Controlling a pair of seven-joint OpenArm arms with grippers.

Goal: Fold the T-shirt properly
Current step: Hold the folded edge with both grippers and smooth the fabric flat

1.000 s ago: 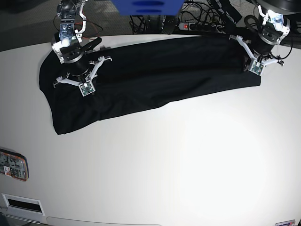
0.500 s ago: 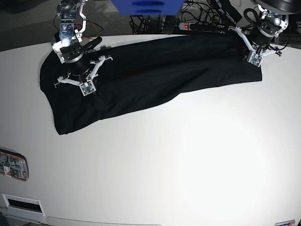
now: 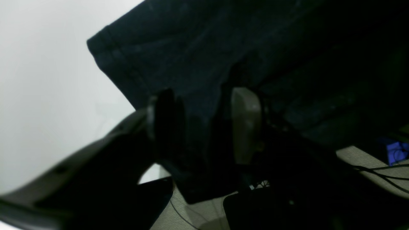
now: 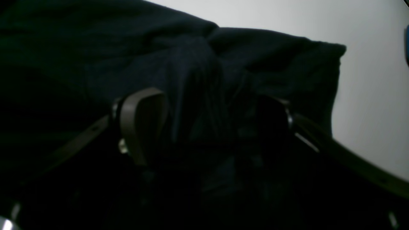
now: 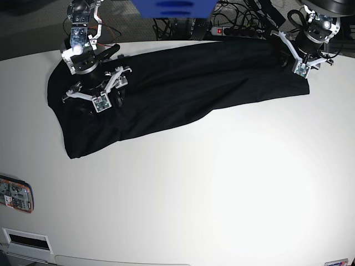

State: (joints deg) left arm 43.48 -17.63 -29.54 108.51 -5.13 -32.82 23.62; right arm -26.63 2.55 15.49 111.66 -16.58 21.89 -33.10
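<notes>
The black T-shirt (image 5: 183,83) lies in a long band across the back of the white table (image 5: 211,188). My left gripper (image 5: 299,66) is at its right end by the table's back edge. In the left wrist view it (image 3: 203,95) is partly open around a fold of the T-shirt (image 3: 191,48), which hangs down between its fingers. My right gripper (image 5: 97,88) is on the shirt's left end. In the right wrist view it (image 4: 207,99) stands wide open, with a bunched ridge of T-shirt (image 4: 255,54) between its fingers.
An orange-framed device (image 5: 15,194) lies at the table's left edge, with a white box (image 5: 25,241) at the front left corner. A power strip (image 5: 233,30) and cables lie behind the table. A blue object (image 5: 175,6) is at the top.
My left gripper has moved toward the table's back edge and drawn the shirt's right end with it. My right gripper has stayed nearly in place on the left end.
</notes>
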